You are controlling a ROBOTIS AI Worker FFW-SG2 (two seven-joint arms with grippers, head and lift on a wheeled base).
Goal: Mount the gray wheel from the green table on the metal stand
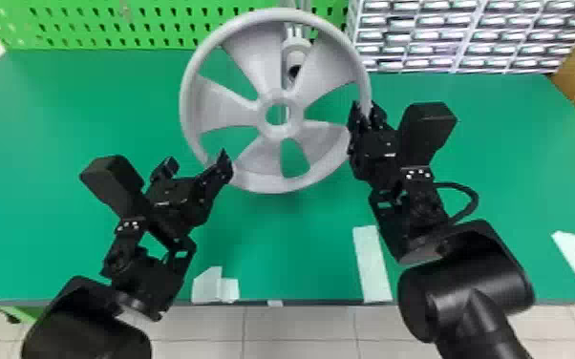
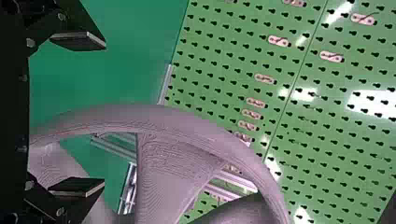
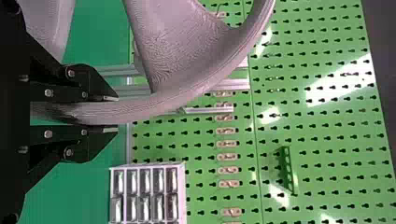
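My right gripper (image 1: 367,110) pinches the gray wheel (image 1: 261,114) at its three o'clock, my left gripper (image 1: 198,162) is spread wide near eight, so I should slowly match its hole to the metal stand (image 1: 295,51) toward one.

Left arm (image 1: 88,320) and right arm (image 1: 465,291) angle inward.
Left gripper (image 1: 196,163) spreads its fingers wide; right gripper (image 1: 367,110), farther forward, holds its fingers close together.

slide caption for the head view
Right gripper grips the gray wheel by its rim over the green table; open left gripper at the rim's left side.
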